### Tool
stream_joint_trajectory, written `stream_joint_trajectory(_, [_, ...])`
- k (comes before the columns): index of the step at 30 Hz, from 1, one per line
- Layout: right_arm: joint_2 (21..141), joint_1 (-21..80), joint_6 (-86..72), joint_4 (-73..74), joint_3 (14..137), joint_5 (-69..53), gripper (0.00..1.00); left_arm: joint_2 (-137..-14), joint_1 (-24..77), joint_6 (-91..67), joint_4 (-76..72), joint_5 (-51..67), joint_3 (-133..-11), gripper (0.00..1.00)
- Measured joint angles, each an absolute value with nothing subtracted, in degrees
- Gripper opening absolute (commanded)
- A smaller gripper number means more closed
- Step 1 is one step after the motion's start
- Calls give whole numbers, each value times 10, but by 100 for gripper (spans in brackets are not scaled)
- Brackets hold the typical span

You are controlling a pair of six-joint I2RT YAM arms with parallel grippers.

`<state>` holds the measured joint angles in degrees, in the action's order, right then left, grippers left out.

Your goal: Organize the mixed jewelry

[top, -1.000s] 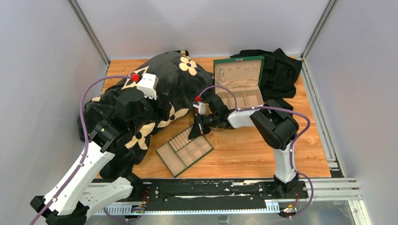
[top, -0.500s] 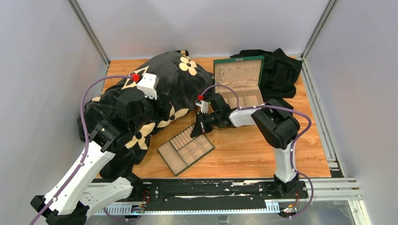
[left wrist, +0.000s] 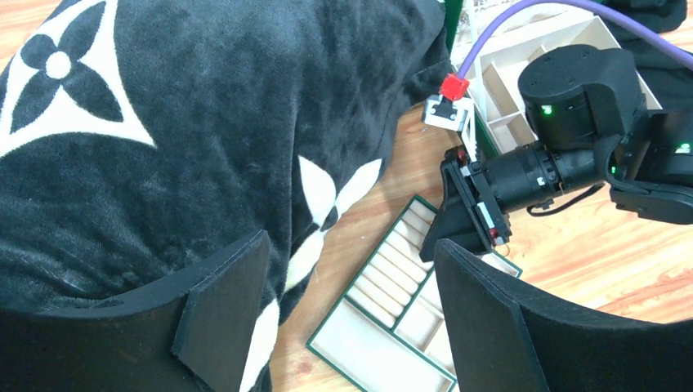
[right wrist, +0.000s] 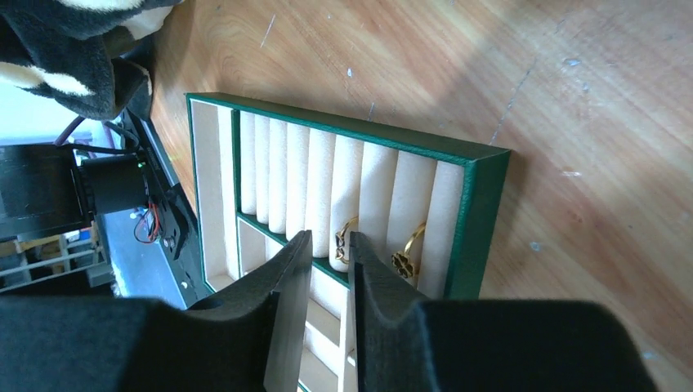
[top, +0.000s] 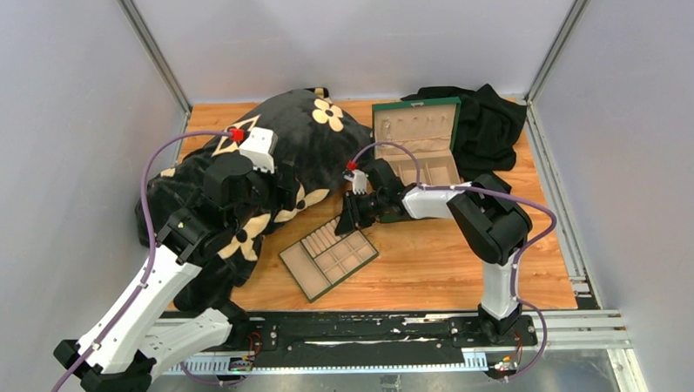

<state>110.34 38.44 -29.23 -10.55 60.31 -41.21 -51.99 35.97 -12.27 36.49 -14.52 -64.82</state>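
Right gripper (right wrist: 328, 238), fingers slightly parted, points into the padded rolls of the green tray (right wrist: 484, 214), lower centre of its wrist view. A gold ring (right wrist: 342, 243) stands wedged in the slot between the tips, with a second ring (right wrist: 406, 251) just to the right. Left gripper (left wrist: 351, 261) hangs wide open and empty above the blanket (left wrist: 163, 122).

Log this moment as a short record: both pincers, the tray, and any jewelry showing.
green tray: on the wooden table, beside the black plush blanket
gold rings: two, seated between rolls near the tray's end
right pincer: slightly parted, low over the rolls, one ring in line with the gap
left pincer: open, empty, over the blanket
green box: lid up, farther back than the tray
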Motion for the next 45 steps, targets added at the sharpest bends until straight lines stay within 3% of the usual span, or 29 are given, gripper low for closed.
stream_joint_trajectory(10, [1073,384,-269,-72,603,-368,31,-520,360,-124,365,-141,-648,78])
stream_joint_trajectory(19, [1052,386,-243,-44,605,-337,13,-520,360,-124,365,-139,-648,78])
stream_joint_trajectory(24, [1052,391,-237,-37,620,-331,9,-520,360,-124,364,-139,-648,78])
stream_joint_trajectory(28, [1053,399,-230,-31,632,-330,0,-520,360,-124,365,-139,-648,78])
stream_joint_trajectory(45, [1070,410,-216,-17,633,-329,0,-520,360,-125,365,-139,-648,78])
